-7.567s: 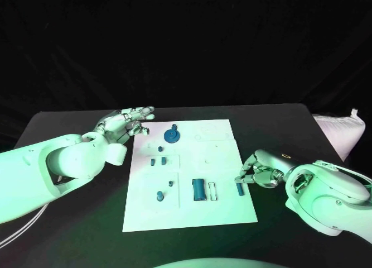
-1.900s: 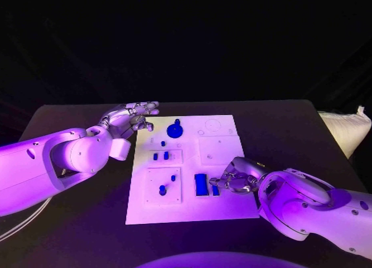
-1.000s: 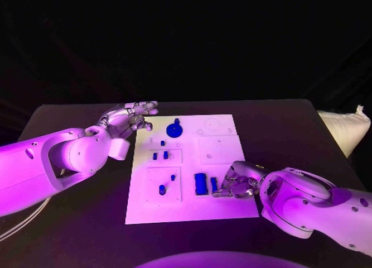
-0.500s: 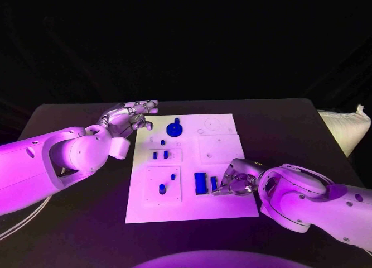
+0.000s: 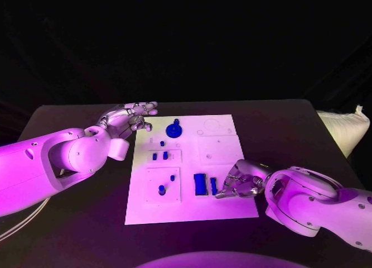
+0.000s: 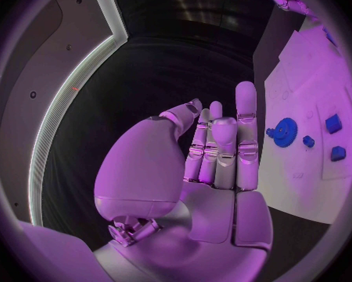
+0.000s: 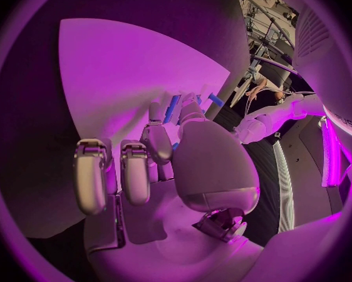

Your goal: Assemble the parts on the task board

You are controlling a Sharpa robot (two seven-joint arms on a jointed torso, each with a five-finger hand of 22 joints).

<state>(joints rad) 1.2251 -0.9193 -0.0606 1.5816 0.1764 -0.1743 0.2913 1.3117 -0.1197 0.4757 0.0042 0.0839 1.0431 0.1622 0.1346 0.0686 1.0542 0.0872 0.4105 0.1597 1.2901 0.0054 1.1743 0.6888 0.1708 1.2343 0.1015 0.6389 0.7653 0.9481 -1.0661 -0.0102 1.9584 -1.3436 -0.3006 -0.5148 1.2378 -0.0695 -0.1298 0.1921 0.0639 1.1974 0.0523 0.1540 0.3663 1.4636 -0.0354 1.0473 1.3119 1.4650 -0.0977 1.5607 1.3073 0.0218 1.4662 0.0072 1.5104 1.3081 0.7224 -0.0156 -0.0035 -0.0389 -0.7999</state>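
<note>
The white task board (image 5: 222, 151) lies mid-table. On it are a blue gear (image 5: 174, 130) at the far end, two small blue blocks (image 5: 159, 156) below it, two small pegs (image 5: 162, 190) at the near left, and a wide blue block (image 5: 200, 183). A narrow blue bar (image 5: 214, 186) stands just right of that block. My right hand (image 5: 240, 181) curls over the board's near right side and its fingertips are just right of the bar (image 7: 170, 108). My left hand (image 5: 125, 118) hovers by the board's far left corner, fingers extended, holding nothing. The left wrist view shows that hand (image 6: 215, 150) beside the gear (image 6: 284, 132).
A pale cushion-like bag (image 5: 344, 129) sits at the table's right edge. Bare black table (image 5: 282, 125) surrounds the board. My left forearm lies along the table's left side.
Since the earliest frame my right hand has brought the narrow bar from the board's right edge to beside the wide block. Over the last second it has hardly shifted. The left hand stays put.
</note>
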